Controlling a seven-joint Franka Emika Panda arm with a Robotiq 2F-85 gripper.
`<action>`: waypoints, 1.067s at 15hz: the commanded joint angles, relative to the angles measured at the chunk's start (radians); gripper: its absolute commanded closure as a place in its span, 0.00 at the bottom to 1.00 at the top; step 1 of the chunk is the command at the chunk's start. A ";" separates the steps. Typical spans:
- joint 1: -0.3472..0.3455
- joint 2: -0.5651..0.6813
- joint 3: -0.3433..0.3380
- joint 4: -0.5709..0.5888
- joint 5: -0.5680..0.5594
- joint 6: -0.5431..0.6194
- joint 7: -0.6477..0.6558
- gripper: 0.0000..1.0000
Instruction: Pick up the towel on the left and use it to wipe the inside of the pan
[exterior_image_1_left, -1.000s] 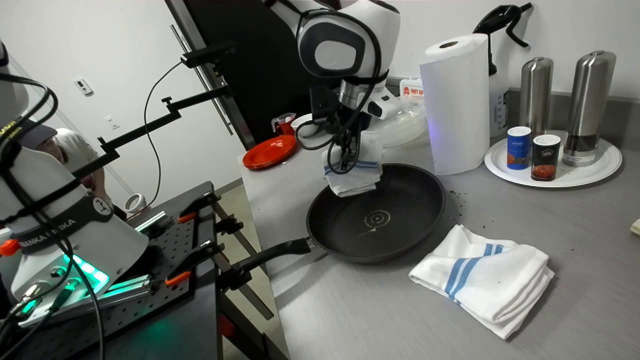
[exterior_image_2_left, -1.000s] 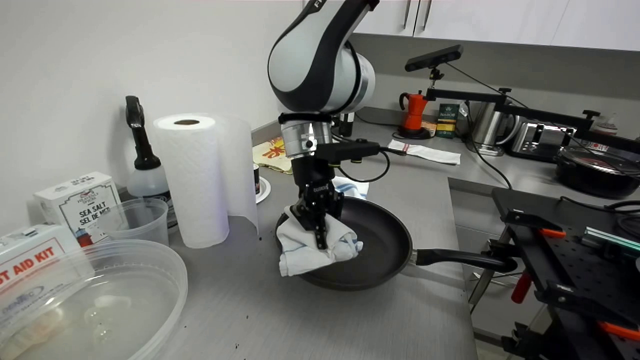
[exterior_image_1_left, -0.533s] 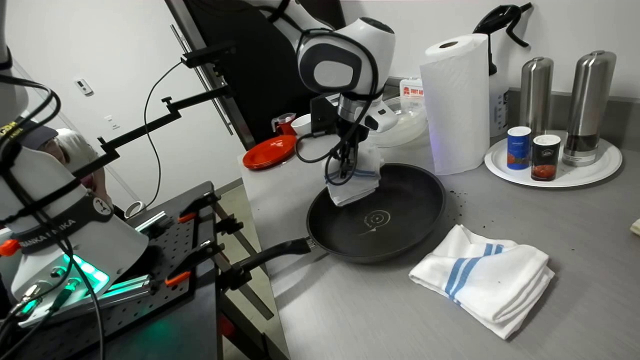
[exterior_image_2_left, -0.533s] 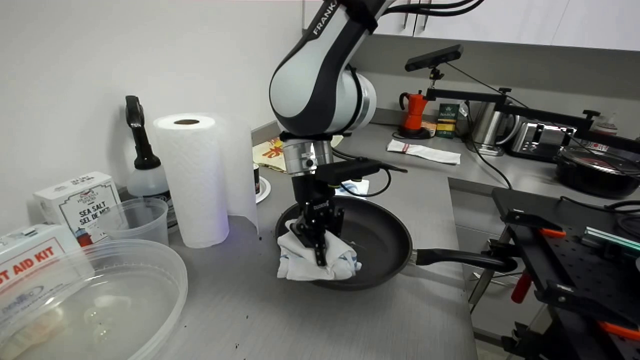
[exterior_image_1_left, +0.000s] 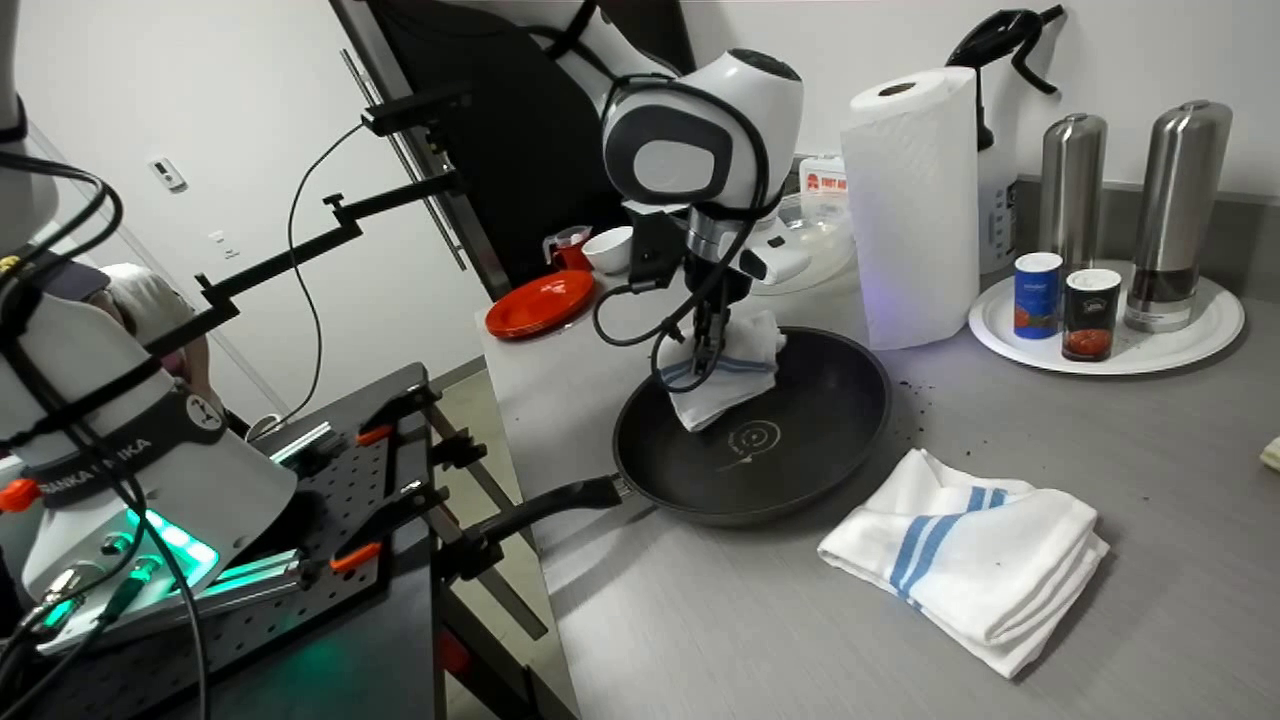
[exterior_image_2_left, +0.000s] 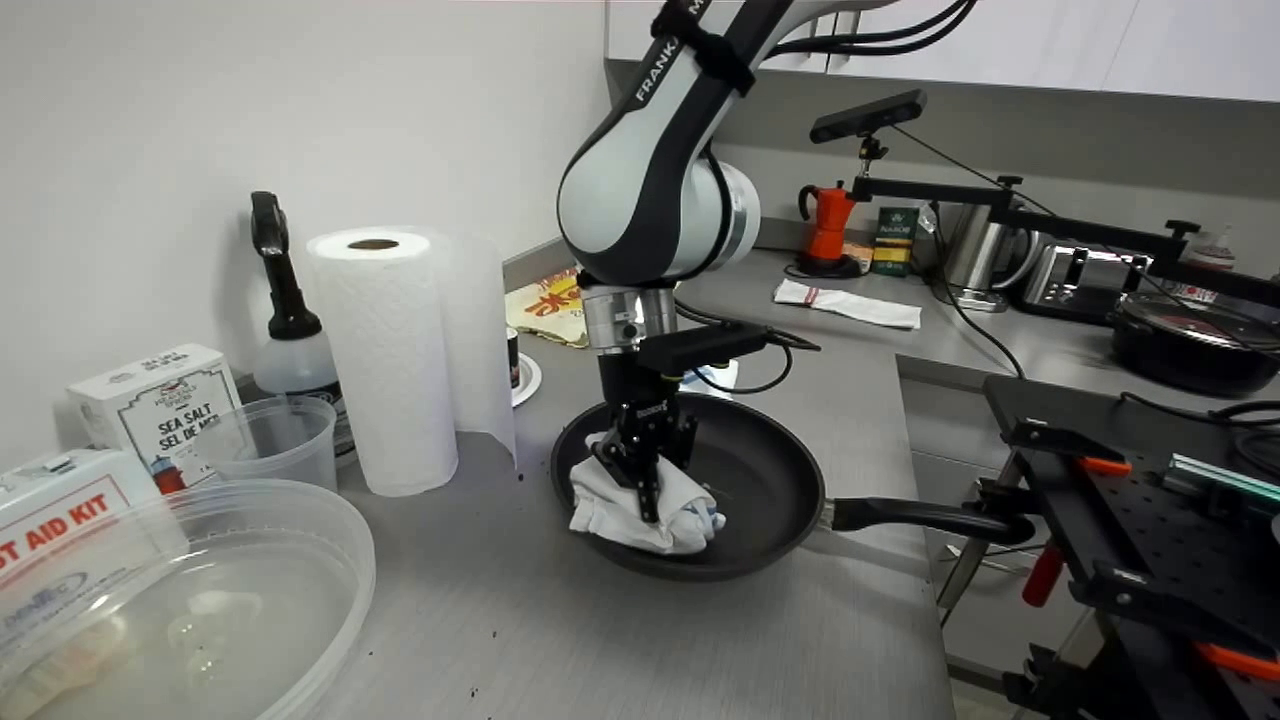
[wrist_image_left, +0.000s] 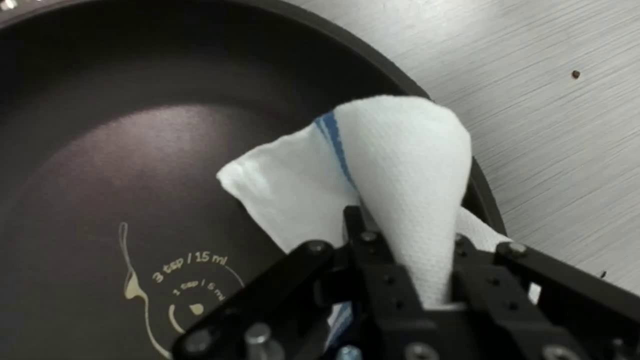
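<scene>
My gripper is shut on a folded white towel with blue stripes. A thick fold of the towel sticks up between the fingers. In both exterior views the gripper points down and holds the towel inside the far-from-handle side of the black pan. The towel appears to touch the pan's inner surface, though its underside is hidden. In the wrist view the pan shows printed markings on its floor. A second folded white towel lies on the counter beside the pan.
The pan's handle reaches toward the counter's edge. A paper towel roll stands near the pan. A white plate holds shakers and mills. A clear plastic tub and red plates are also on the counter.
My gripper has lowered and shifted further into the pan with the towel. The towel hung over the pan's rim earlier and now sits more inside it. The pan has not visibly moved.
</scene>
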 joint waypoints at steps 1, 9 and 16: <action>-0.007 0.012 -0.004 -0.001 0.022 0.013 0.020 0.96; -0.010 0.046 0.009 -0.004 0.035 0.011 0.036 0.96; -0.004 0.054 0.025 0.002 0.051 0.010 0.038 0.96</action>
